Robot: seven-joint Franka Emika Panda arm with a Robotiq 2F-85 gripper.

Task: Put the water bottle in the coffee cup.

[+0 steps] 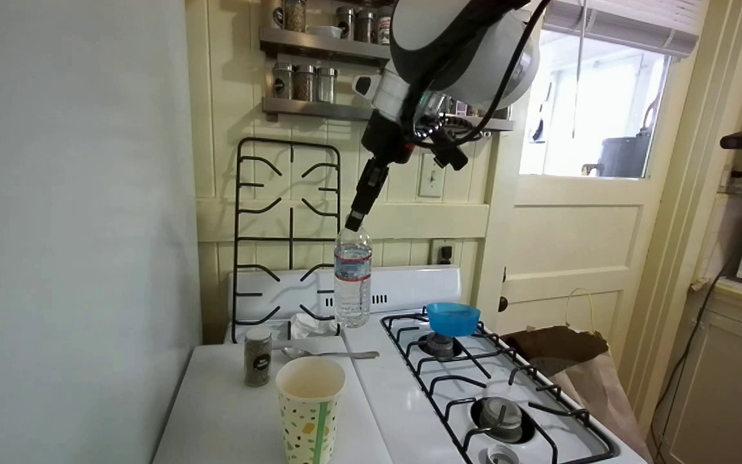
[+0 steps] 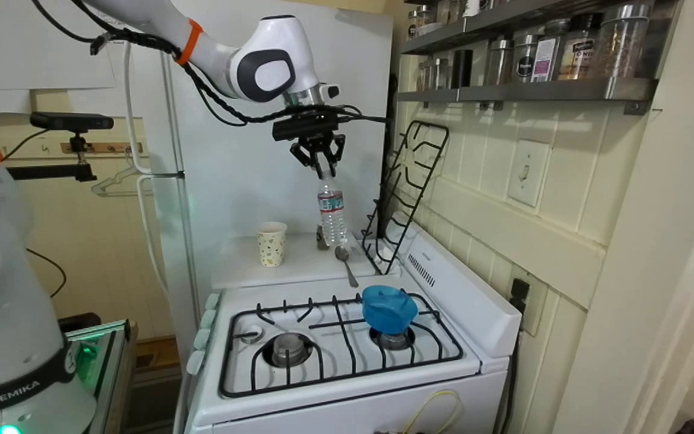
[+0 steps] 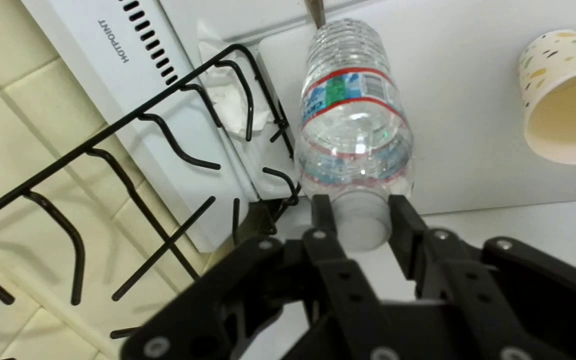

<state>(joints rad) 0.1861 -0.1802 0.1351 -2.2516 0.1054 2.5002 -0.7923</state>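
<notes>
The water bottle [image 1: 353, 290] is clear plastic with a red-and-blue label and a pale cap. My gripper [image 1: 355, 222] is shut on its cap end and holds it in the air, slightly tilted in an exterior view [image 2: 331, 211]. In the wrist view the bottle [image 3: 353, 115] hangs away from the camera, with its cap between the two fingertips [image 3: 361, 202]. The coffee cup [image 1: 310, 412], cream with coloured flecks, stands upright on the white counter, apart from the bottle. It also shows in an exterior view [image 2: 271, 244] and at the right of the wrist view [image 3: 543, 85], its visible inside empty.
A spice jar [image 1: 257, 361] and a spoon [image 1: 339, 354] are on the counter near the cup. A black grate [image 1: 291, 238] leans against the wall behind. A blue bowl [image 2: 389, 309] sits on the stove's rear burner. Shelves with jars [image 2: 528, 91] hang on the wall.
</notes>
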